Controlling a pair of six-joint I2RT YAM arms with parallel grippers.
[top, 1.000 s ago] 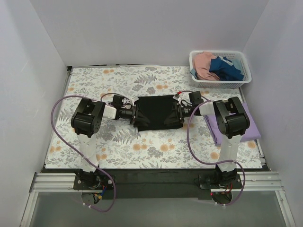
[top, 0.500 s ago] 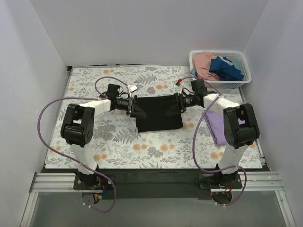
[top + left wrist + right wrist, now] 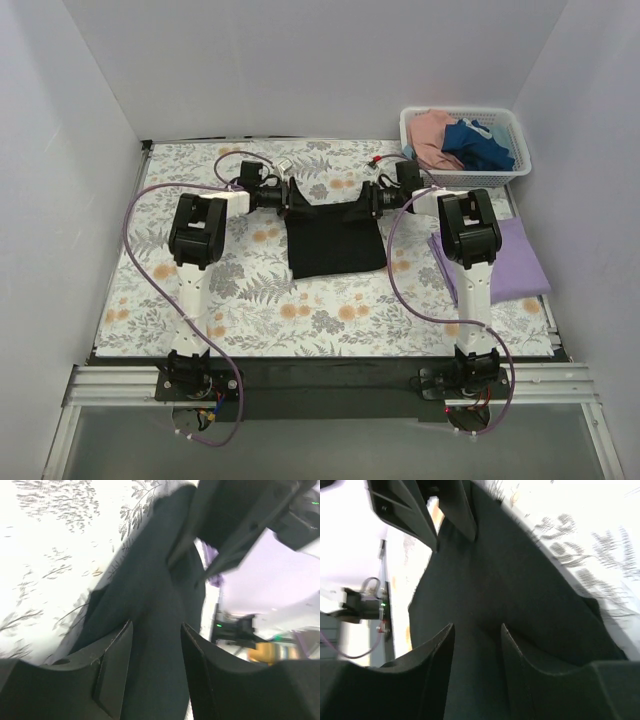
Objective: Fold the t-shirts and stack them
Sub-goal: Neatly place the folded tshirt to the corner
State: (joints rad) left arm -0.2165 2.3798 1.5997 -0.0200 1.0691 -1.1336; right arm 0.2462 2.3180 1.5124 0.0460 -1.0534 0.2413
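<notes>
Both far corners of black t-shirt (image 3: 335,245) near left tool (image 3: 294,198), right tool (image 3: 368,200).

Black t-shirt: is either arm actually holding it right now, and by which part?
No, neither. The left gripper is part open over the black t-shirt near its far left corner, the right gripper near its far right corner.

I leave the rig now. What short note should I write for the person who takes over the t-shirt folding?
Left gripper: part open and empty, near a far corner of the black cloth t-shirt.
Right gripper: part open and empty, near the other far corner.
Black shirt: middle of the table, looks partly folded.
Done: lavender purple t-shirt lies folded at the right.
To do: finish and stack the black one, then the pink shirt and dark blue shirt in the white lattice basket.
</notes>
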